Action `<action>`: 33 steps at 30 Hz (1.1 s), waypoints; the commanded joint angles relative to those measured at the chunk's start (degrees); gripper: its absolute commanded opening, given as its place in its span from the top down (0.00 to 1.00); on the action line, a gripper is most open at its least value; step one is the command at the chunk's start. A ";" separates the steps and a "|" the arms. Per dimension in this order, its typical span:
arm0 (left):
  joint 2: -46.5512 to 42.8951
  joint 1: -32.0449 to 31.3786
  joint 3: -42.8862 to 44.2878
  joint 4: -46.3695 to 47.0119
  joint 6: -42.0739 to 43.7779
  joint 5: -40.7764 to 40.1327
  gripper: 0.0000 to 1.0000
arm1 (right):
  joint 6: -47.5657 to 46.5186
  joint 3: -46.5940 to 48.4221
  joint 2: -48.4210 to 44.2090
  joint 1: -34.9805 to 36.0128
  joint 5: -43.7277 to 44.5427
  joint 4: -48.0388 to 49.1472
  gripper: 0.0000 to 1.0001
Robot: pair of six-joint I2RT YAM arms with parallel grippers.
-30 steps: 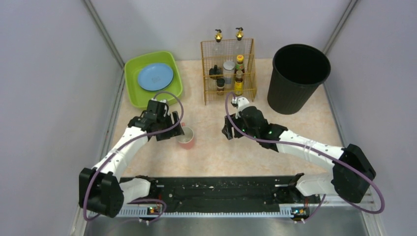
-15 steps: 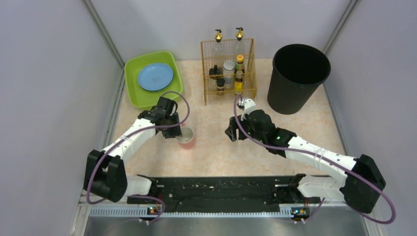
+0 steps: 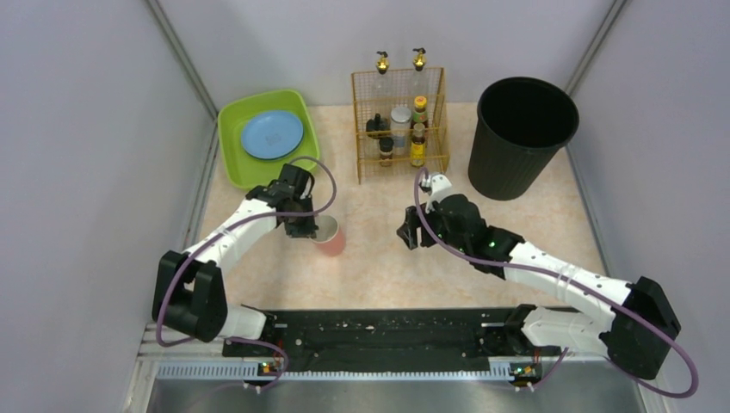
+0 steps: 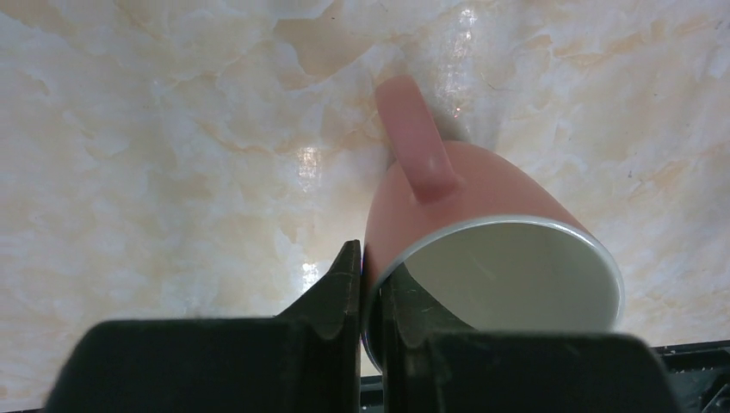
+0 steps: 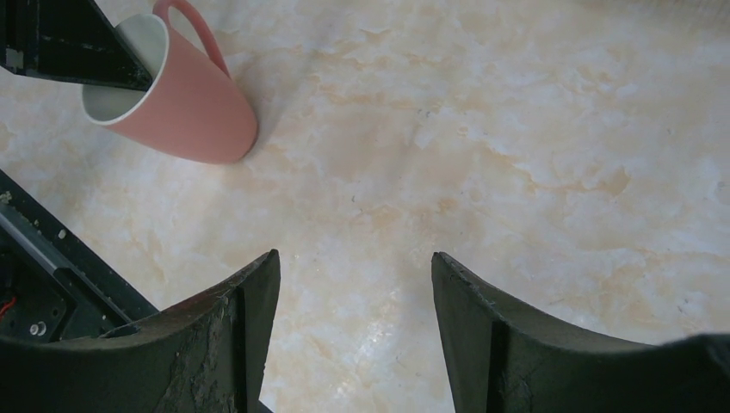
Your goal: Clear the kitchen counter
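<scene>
One broad kitchen counter (image 3: 379, 267), pale beige marble, fills the floor of the cell from the near black rail (image 3: 379, 331) to the far wall. Here's the change on it: the pink mug (image 3: 330, 238), not yet gripped half a second ago, is now held upright by the left arm, its handle (image 4: 413, 146) pointing away from that wrist. The left gripper (image 3: 306, 225) has moved only slightly. The right arm has barely moved in that time.

Around the surface, plain grey walls close in on the left, right and far sides. Far left sits a green tub (image 3: 231, 142) with a blue plate (image 3: 272, 134) inside. Far centre stands a wire rack (image 3: 398, 168) of bottles, and far right a black bin (image 3: 516, 163).

Now the hands. The left gripper (image 4: 368, 275) is pinched tight on the mug's rim, one finger (image 4: 331, 297) outside the wall and the other inside. Whether the base has left the counter, I can't tell. The right gripper (image 5: 355, 275) hangs over bare counter right of the mug, jaws wide apart, holding nothing and touching nothing.
</scene>
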 commanded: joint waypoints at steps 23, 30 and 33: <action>14.83 6.13 45.03 -4.94 -5.31 -18.80 1.00 | 0.39 -2.59 -11.88 0.70 -2.02 -0.07 0.36; 19.71 13.21 44.50 0.45 -14.68 -17.64 1.00 | 0.59 -3.73 -12.16 0.74 -3.86 1.21 0.36; 19.45 14.55 41.18 4.55 -19.10 -18.90 1.00 | 0.45 -3.95 -12.07 0.65 -3.97 1.57 0.36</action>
